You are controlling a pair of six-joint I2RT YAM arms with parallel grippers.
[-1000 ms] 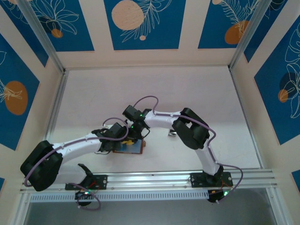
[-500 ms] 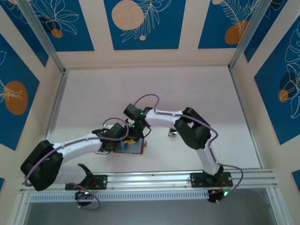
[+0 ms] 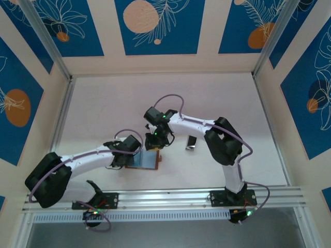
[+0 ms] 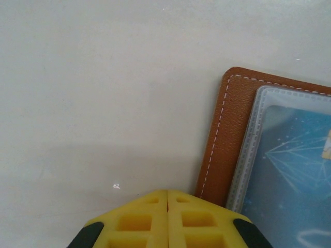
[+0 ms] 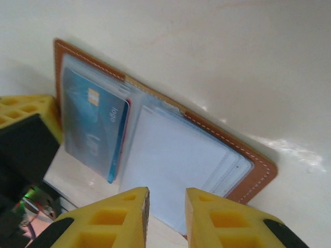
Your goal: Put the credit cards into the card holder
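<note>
One blue credit card [image 5: 95, 124] sits in the open brown card holder [image 5: 170, 155] on the bench [image 4: 103, 77]. Left end effector [image 4: 167, 206] closed, empty, at its corner; right end effector [image 5: 166, 201] slightly parted, empty.

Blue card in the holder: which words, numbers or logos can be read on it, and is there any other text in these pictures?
Blue card: a short white word beside the gold chip, "logo".
Card holder: no text, only pale stitching.
Wall panels: drawings of leaves and circles, no words.
</note>
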